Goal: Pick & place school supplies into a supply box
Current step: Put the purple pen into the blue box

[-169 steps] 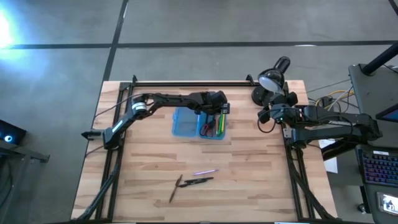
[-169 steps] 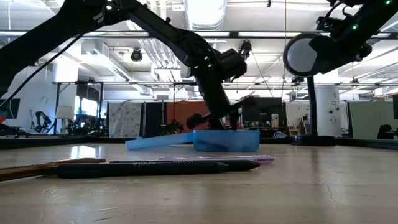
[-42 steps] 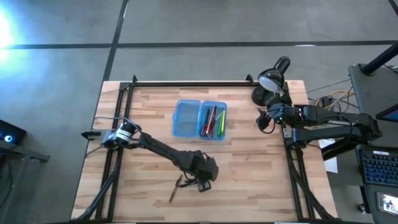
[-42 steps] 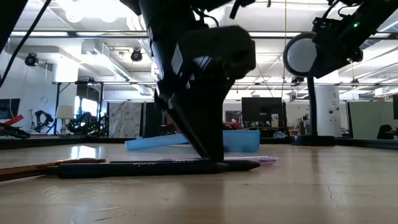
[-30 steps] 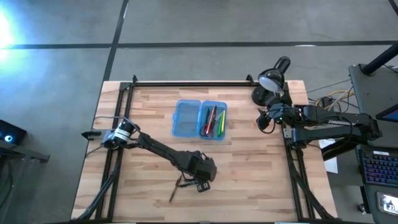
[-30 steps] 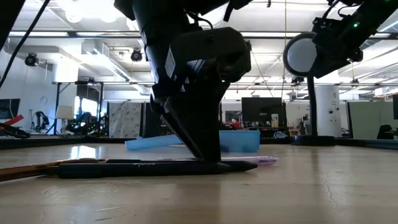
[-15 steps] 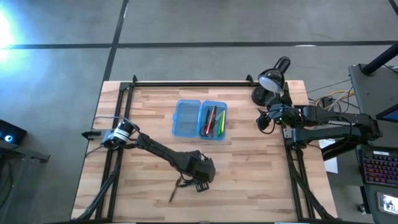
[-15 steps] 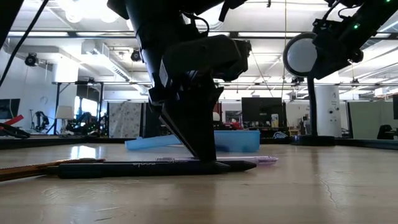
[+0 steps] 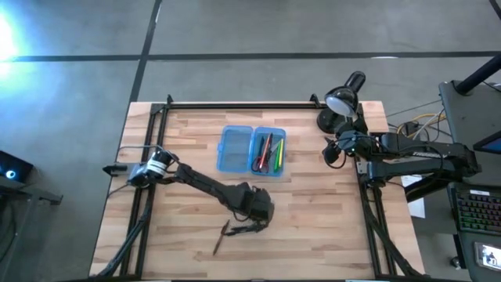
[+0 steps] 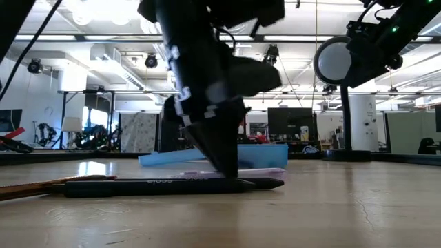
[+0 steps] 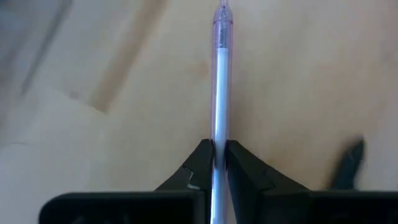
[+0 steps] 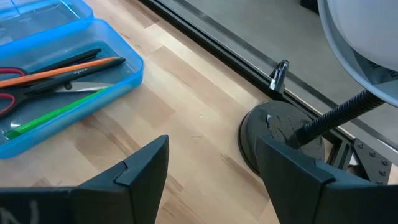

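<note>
Between left gripper fingers, pink pen lengthwise.

pale wood-plank table; translucent blue plastic supply box; clear glossy plastic pen.

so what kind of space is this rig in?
Likely a robotics lab or workshop: the wooden table stands on a bare concrete floor, the low view shows an open-plan room with strip ceiling lights, and a keyboard sits beside the right arm.
</note>
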Controlling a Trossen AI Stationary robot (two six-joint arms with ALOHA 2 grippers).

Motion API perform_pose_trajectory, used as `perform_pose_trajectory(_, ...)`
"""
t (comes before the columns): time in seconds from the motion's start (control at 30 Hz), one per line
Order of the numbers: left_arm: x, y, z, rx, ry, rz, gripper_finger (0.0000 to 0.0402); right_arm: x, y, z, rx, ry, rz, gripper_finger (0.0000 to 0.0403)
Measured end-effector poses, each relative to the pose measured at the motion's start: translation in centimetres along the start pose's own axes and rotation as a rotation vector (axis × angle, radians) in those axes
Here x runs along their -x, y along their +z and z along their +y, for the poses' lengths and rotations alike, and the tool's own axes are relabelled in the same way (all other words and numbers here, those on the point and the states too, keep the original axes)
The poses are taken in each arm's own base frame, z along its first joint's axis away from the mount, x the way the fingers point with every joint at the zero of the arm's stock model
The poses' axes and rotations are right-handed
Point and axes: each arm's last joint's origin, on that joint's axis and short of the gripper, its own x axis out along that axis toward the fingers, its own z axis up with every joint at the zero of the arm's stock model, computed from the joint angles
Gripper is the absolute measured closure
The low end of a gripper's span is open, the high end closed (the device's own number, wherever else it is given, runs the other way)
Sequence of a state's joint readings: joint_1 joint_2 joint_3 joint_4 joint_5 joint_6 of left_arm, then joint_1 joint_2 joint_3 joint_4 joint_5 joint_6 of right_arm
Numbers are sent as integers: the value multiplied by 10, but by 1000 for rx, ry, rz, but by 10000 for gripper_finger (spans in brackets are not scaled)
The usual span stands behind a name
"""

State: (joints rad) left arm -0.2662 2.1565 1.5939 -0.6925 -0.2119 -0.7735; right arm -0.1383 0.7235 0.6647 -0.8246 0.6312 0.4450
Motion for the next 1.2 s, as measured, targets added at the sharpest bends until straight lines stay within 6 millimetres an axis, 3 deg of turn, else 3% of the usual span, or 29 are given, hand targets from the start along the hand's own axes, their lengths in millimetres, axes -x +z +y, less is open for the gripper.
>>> perform_pose_trajectory(0.13, 13, 26, 10, 141, -6, -61, 389, 0, 0, 0, 0, 0, 0, 172)
perform_pose_trajectory(0.33, 67, 63, 21, 352, -126, -179, 389, 0, 0, 0, -2, 2, -2, 172)
perform_pose_trajectory(0.5, 73, 94, 68, 739, -49, -300, 389, 0, 0, -1, -17, -21, -14, 172)
perform_pose_trajectory(0.57, 71, 110, 87, 852, -61, -357, 389, 0, 1, -1, -31, -26, -21, 172)
perform_pose_trajectory(0.7, 60, 137, 118, 912, -138, -444, 389, 0, 2, -1, -37, -26, -26, 172)
perform_pose_trajectory(0.83, 46, 144, 139, 901, -127, -387, 389, 0, 2, -1, -37, -27, -26, 172)
perform_pose_trajectory(1.2, 3, 133, 137, 872, -83, -238, 375, 0, 2, -1, -39, -42, -34, 172)
